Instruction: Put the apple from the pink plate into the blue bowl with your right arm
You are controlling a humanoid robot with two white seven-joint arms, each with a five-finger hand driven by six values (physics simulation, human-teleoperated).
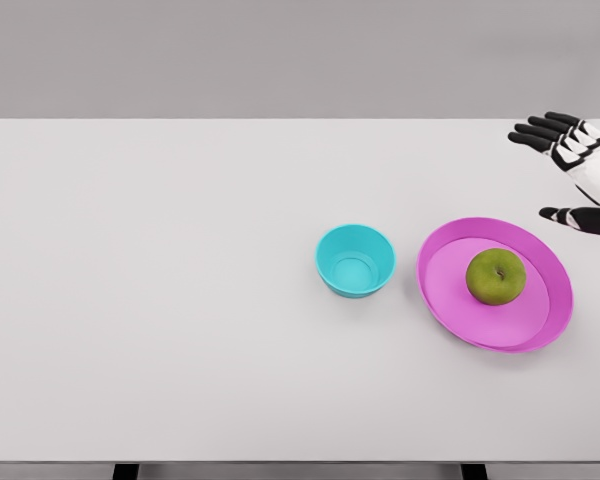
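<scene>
A green apple lies on the pink plate, right of the table's middle. Left of the plate stands an empty blue bowl. My right hand hovers at the right edge, beyond and to the right of the plate. Its black fingers are spread, the thumb points toward the plate, and it holds nothing. No left arm shows.
The white table fills the view, with its far edge against a grey wall. Bowl and plate sit a short gap apart.
</scene>
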